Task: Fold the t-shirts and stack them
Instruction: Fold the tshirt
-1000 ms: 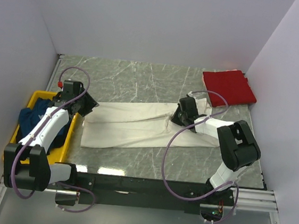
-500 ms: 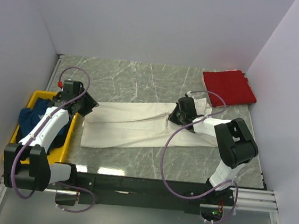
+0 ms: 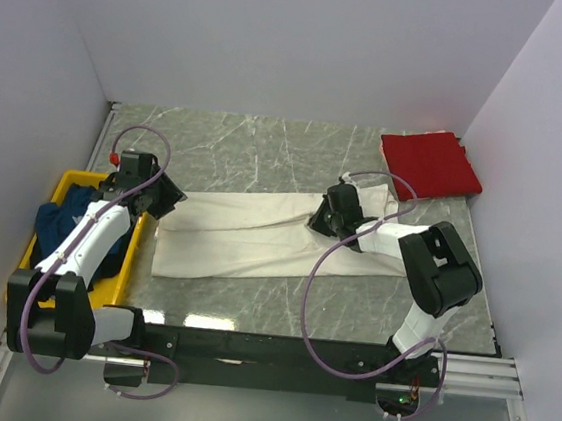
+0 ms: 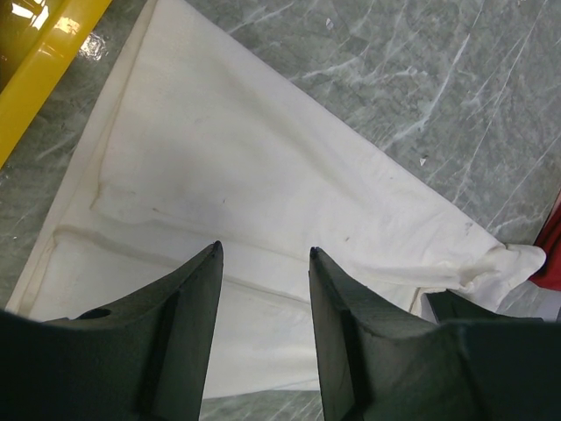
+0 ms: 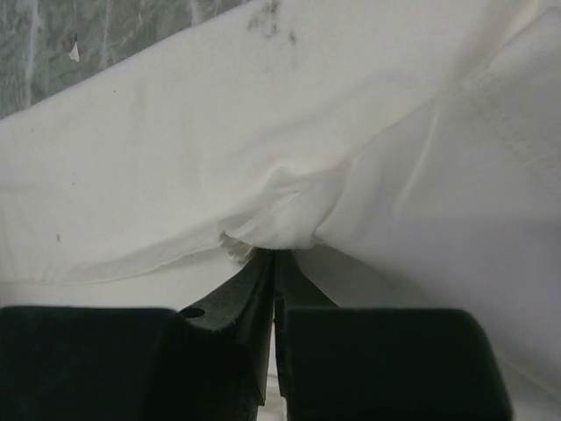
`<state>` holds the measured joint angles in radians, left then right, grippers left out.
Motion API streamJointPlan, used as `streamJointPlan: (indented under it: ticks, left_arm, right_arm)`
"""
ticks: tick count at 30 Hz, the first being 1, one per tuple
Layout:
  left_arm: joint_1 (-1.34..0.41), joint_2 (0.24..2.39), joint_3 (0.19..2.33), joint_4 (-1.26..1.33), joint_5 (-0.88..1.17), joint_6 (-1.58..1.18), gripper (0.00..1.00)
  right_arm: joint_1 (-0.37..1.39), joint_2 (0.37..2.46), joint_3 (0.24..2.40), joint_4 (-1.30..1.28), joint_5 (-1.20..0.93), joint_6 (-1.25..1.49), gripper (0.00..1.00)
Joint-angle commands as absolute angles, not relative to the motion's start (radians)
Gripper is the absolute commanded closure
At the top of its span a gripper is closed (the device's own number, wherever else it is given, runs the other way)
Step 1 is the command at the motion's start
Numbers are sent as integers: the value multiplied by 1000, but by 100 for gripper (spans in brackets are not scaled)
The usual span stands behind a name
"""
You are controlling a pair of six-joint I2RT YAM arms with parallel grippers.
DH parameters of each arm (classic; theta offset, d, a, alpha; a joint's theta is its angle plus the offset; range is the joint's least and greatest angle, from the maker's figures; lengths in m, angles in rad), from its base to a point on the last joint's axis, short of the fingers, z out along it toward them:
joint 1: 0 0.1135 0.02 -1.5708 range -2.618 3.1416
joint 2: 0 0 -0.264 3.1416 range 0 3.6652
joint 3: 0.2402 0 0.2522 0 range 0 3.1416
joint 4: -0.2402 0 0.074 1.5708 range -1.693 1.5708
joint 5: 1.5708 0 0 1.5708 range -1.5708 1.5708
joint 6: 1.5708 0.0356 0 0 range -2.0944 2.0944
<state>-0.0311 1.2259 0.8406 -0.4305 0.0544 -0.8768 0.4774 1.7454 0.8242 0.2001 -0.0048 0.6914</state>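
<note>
The cream-white t-shirt (image 3: pixel 243 235) lies folded into a long strip across the middle of the table; it also fills the left wrist view (image 4: pixel 219 175) and the right wrist view (image 5: pixel 175 149). My right gripper (image 3: pixel 322 218) is shut on a pinch of its cloth a little right of the middle, lifting a fold (image 5: pixel 280 210). My left gripper (image 3: pixel 167 199) is open and empty above the shirt's left end (image 4: pixel 264 251). The red t-shirt (image 3: pixel 431 163) lies folded at the far right corner. The dark blue t-shirt (image 3: pixel 68 223) is bunched in the yellow tray.
The yellow tray (image 3: pixel 122 264) stands at the left edge of the table, its rim showing in the left wrist view (image 4: pixel 48 66). White walls close the table on three sides. Purple cables loop off both arms.
My right gripper has moved left along the strip, dragging the pinched cloth with it. The left arm has not moved.
</note>
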Motion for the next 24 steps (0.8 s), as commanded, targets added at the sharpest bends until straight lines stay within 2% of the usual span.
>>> streamJointPlan:
  ticks: [1,10,13,14,15,19,24]
  left_arm:
    - [-40,1226,877,-413,46,-871,51]
    - [-57,1226,880,-416,43,-874,51]
    - [-61,1229,884,-416,40,-874,51]
    - [-63,1229,884,-417,38,-876,51]
    - [-66,1232,887,-417,38,-876,51]
    - [-69,1232,890,-420,32,-882,51]
    - [-71,1232,887,-423,29,-890,51]
  right_arm:
    - [506,1772,850,219,11,696,91]
    - [532,1796,888,161,93,650,90]
    - [537,1795,907,147,104,632,81]
    - [538,1796,920,143,104,621,75]
    - [543,1805,929,131,107,617,72]
    - [560,1827,946,120,109,611,67]
    - [569,1829,943,104,107,618,68]
